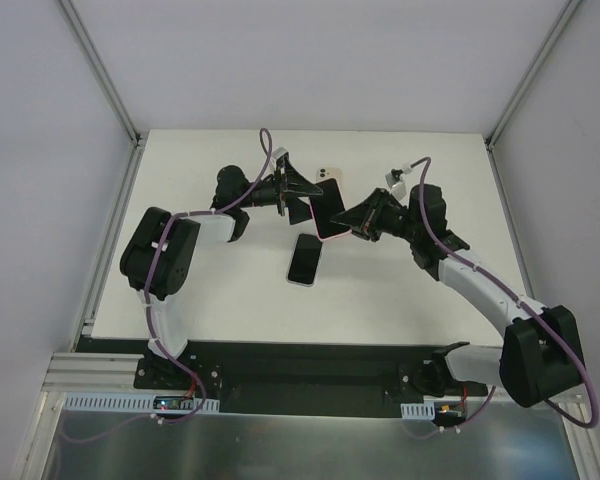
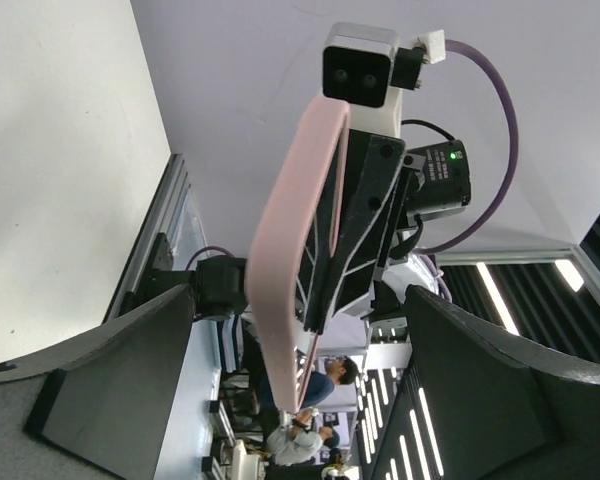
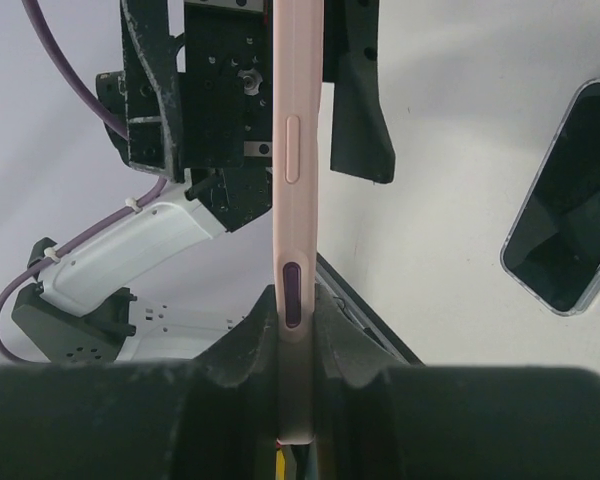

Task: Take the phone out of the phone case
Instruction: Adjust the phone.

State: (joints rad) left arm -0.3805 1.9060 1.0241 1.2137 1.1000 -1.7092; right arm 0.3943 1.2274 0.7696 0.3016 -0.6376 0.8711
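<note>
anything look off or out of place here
Nothing stands out: the phone is still in the pink case, and the case is clamped in the right gripper, the left gripper open around it.

Phone case (image 3: 288,200) base seemingly hidden.

Pink case (image 3: 288,200), black phone (image 1: 304,259), white bench (image 1: 230,300)
The case is plain pale pink with a purple side slot; the phone's screen is glossy black with a pale rim; fingers (image 2: 480,400) are black, cables (image 2: 510,110) purple.
</note>
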